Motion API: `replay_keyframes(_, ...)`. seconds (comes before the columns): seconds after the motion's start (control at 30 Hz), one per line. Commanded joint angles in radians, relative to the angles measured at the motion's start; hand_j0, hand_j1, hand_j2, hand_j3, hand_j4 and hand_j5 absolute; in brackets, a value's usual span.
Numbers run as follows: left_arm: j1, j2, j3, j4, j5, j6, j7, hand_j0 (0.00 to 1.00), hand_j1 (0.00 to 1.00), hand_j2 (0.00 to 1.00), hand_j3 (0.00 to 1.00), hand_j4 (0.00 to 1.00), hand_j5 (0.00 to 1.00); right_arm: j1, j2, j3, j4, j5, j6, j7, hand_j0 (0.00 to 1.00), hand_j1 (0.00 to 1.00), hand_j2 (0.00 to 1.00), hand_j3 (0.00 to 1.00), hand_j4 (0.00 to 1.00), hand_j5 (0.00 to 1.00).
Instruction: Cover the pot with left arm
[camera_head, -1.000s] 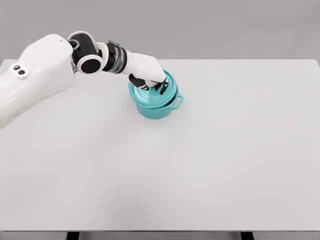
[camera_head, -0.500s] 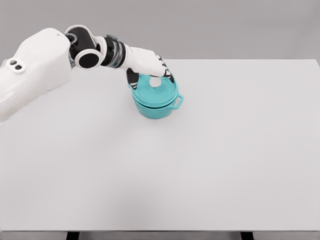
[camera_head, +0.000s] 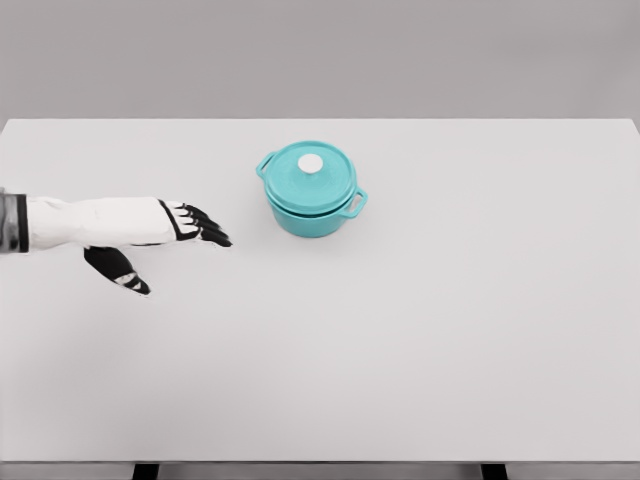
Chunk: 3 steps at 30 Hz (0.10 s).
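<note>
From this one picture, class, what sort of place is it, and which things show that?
Probably a simulated test bench, not a kitchen: a bare white table, a plain grey backdrop, one teal pot with its lid on, and a robot's left hand.

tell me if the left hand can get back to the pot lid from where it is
Probably yes. The left hand lies open, apart from the pot, with only bare table between them, and the lid sits uncovered on top with its white knob showing.

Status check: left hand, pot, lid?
Left hand open, empty, left of pot. Lid seated on pot. Right arm out of view. Nothing between them.
</note>
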Motion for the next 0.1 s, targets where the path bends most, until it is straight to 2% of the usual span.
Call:
replay_keyframes(0.0,0.002,0.057,0.144,-0.001,0.046,-0.021,0.001,1.0,1.0,1.0,1.0,1.0,1.0,0.0,0.0,0.0,0.001,0.001,0.0,0.0,1.0,1.0,1.0,1.0,1.0,1.0)
replay_keyframes(0.07,0.026,0.057,0.145,0.013,0.044,-0.021,0.001,1.0,1.0,1.0,1.0,1.0,1.0,0.0,0.0,0.0,0.001,0.001,0.0,0.0,1.0,1.0,1.0,1.0,1.0,1.0)
